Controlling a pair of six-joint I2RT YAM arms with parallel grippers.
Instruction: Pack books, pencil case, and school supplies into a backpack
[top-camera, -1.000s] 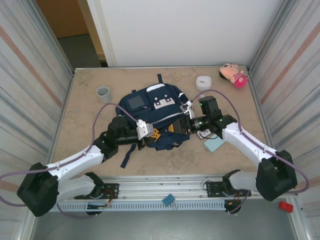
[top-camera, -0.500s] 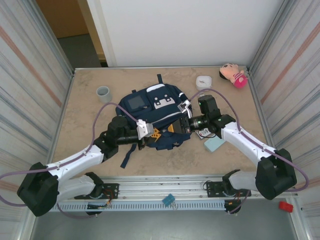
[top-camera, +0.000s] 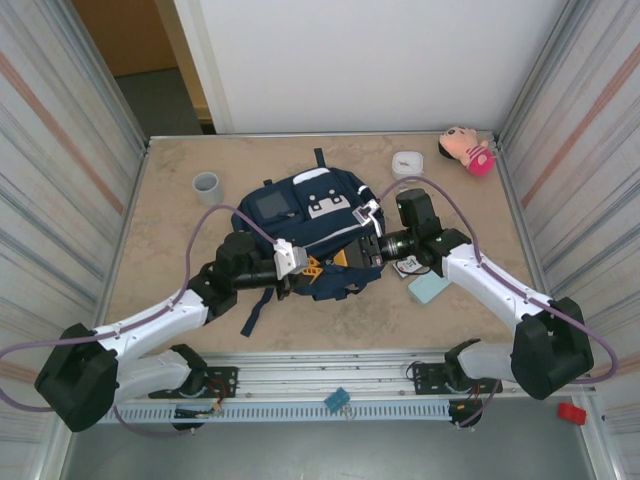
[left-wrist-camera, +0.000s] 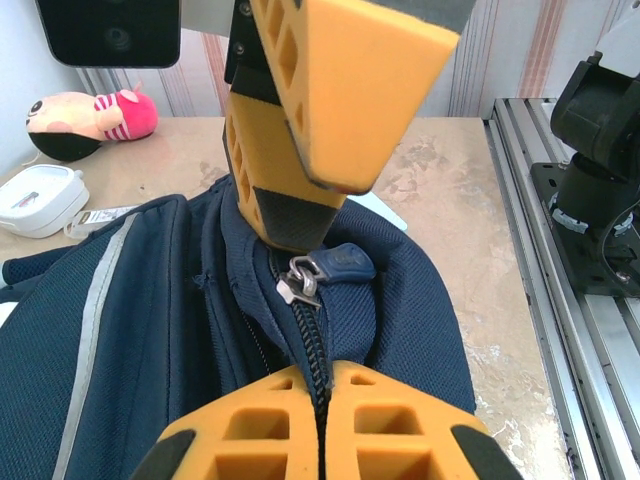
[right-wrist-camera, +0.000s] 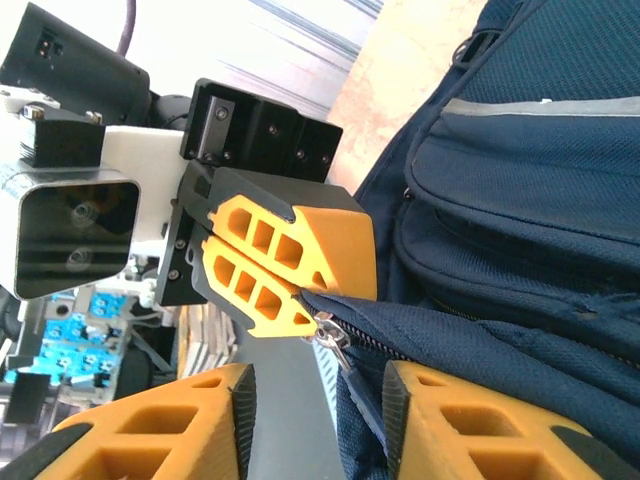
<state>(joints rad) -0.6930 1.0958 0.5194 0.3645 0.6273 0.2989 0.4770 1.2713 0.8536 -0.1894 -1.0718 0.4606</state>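
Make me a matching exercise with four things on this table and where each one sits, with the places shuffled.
Things:
1. cup
2. plush toy
3. pencil case
4. backpack

Places:
A. far right corner
B. centre, between the two arms
C. far left
D. near side, right of the backpack

Pairs: 1-C, 2-A, 3-D, 4-B

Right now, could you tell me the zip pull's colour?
Navy blue zip pull, best in the left wrist view.
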